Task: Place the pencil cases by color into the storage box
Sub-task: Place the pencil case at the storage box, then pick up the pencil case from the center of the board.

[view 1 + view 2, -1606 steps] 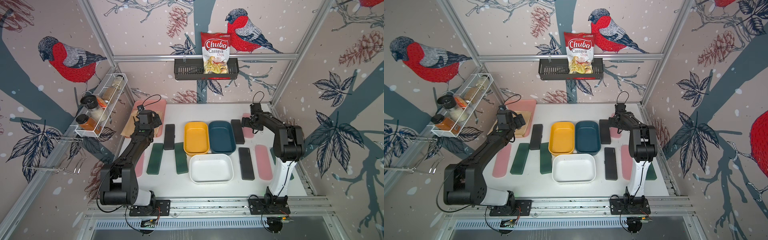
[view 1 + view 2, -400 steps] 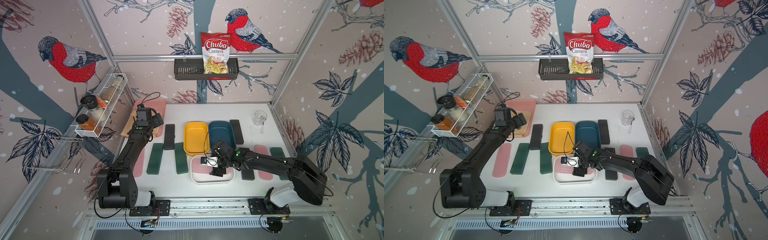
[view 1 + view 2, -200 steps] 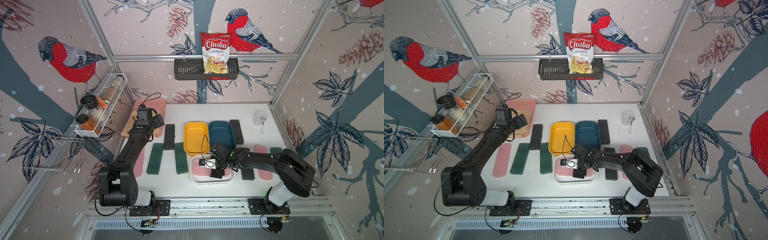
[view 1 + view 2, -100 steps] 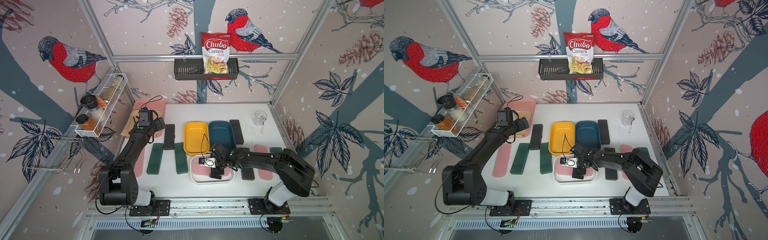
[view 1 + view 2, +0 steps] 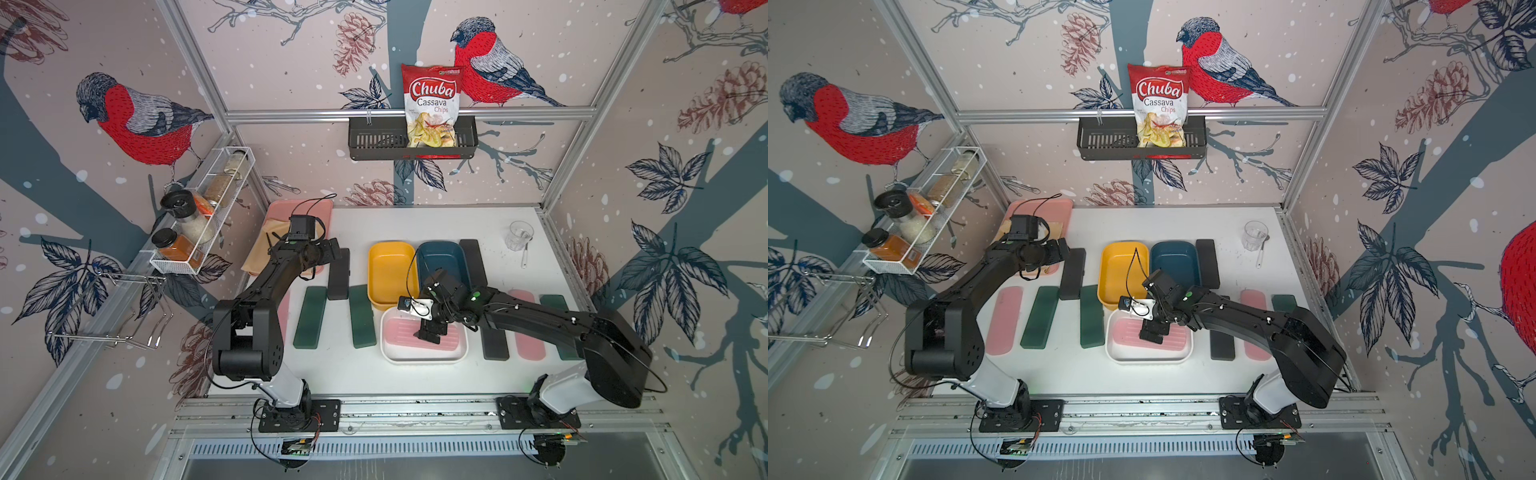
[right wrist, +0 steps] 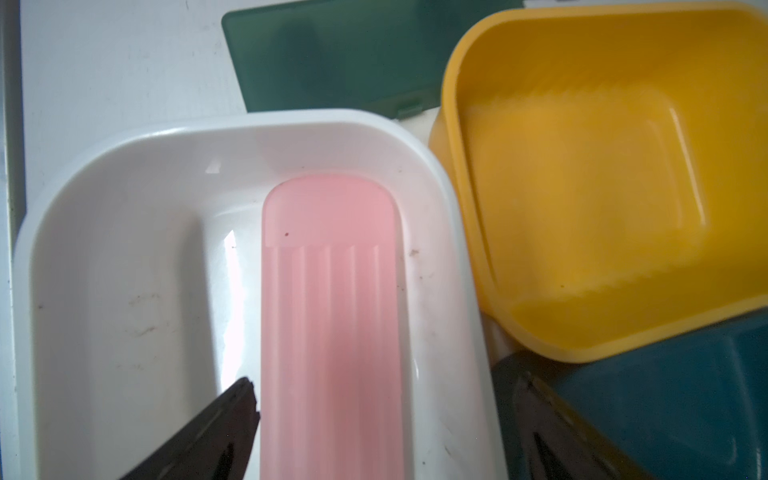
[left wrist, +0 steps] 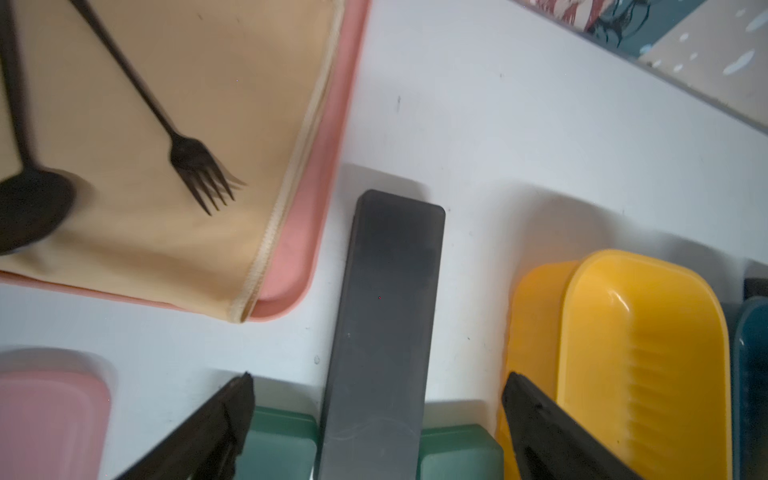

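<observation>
A pink pencil case (image 6: 332,332) lies flat in the white storage box (image 5: 424,360), seen also in the other top view as the white box (image 5: 1148,358). My right gripper (image 6: 374,399) hangs open just above the case, one finger (image 6: 224,419) on each side. My left gripper (image 7: 376,415) is open over a black pencil case (image 7: 386,332) that lies on the table between two green cases (image 5: 311,318) (image 5: 361,316). More cases lie on the table: black (image 5: 494,343), pink (image 5: 528,324), green (image 5: 557,316).
A yellow box (image 5: 390,270) and a blue box (image 5: 442,262) stand behind the white one, with a black case (image 5: 471,262) beside them. A pink tray (image 7: 316,166) with a tan cloth, fork (image 7: 195,162) and spoon sits back left. A glass (image 5: 519,235) stands back right.
The right gripper has opened and let go of the pink case, which now rests in the white box. The left gripper has swung from over the tray toward the black case.
</observation>
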Tool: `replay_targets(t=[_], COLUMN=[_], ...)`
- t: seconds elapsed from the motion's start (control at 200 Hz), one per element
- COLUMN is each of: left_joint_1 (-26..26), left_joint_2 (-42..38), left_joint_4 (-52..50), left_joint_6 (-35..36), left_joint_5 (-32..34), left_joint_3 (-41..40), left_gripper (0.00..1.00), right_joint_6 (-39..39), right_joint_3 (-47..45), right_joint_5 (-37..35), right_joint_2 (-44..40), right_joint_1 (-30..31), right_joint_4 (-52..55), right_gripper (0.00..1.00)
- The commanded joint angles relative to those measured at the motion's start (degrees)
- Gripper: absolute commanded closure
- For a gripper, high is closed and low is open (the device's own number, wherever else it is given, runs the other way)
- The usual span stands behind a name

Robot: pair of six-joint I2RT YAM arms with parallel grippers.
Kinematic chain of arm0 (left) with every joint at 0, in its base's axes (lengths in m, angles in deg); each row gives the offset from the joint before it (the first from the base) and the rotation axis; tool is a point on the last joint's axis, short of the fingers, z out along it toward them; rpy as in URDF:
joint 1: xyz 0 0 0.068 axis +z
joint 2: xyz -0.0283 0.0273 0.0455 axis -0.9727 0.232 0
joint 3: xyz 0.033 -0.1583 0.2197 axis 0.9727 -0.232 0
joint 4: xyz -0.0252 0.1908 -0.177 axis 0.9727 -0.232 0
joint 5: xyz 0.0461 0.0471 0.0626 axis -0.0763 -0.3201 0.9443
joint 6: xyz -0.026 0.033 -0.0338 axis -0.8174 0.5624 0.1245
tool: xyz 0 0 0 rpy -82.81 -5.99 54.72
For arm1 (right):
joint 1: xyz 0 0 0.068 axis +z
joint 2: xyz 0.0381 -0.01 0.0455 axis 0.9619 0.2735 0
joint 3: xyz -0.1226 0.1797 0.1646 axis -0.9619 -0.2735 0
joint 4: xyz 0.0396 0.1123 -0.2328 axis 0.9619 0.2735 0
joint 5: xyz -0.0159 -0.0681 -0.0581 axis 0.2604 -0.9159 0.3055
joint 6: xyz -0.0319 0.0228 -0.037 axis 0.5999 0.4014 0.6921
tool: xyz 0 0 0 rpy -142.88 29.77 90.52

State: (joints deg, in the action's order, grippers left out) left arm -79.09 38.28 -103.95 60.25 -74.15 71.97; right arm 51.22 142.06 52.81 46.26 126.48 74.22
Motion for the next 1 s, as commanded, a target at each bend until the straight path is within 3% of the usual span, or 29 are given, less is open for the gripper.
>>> replay_targets(t=[0.0,0.385,0.991], left_joint_1=[-1.07,-2.86,-4.33], left_joint_2=[2.68,9.31,18.29], left_joint_4=[-5.93,-7.74,-7.51], left_joint_6=[2.79,3.83,5.45], left_joint_5=[-1.28,-0.41,1.77], left_joint_3=[2.1,4.29,10.27], left_gripper=[0.03,0.03,0.03], right_joint_6=[-2.89,-8.47,-10.99], right_joint_3=[0.88,-1.04,-2.62], right_joint_5=[-0.11,-1.47,-2.99], right_joint_2=[-1.61,-6.37,-6.0], right_joint_1=[-0.91,-2.69,-3.4], right_joint_4=[0.29,-3.12,-5.24], right_gripper=[0.0,0.0,0.0])
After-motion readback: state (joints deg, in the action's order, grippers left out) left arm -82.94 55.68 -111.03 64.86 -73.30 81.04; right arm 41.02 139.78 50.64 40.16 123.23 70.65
